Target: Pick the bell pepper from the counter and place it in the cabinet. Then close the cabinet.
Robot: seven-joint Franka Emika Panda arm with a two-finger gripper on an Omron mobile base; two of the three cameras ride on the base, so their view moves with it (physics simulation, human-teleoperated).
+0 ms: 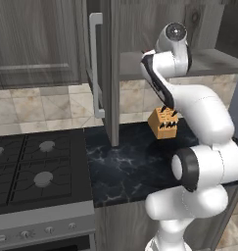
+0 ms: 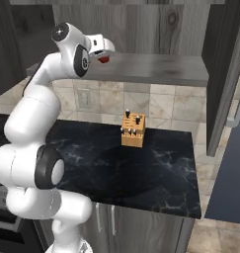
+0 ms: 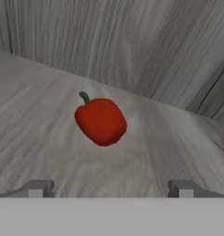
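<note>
Hand view: our claw is wide apart, the bell pepper sits on the cabinet shelf; we should back out straight.

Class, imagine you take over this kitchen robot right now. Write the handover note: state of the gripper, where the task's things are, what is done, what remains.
Gripper: jaws open wide, holding nothing, reached up at the cabinet shelf.
Bell pepper: lying on the grey shelf inside the cabinet, ahead of the fingertips and apart from them.
Cabinet: both doors stand open; the left door hangs over the counter.
Knife block: upright on the counter, untouched.
Done: pepper picked up and placed in the cabinet.
Left: draw the hand back out, then close the cabinet doors.
</note>
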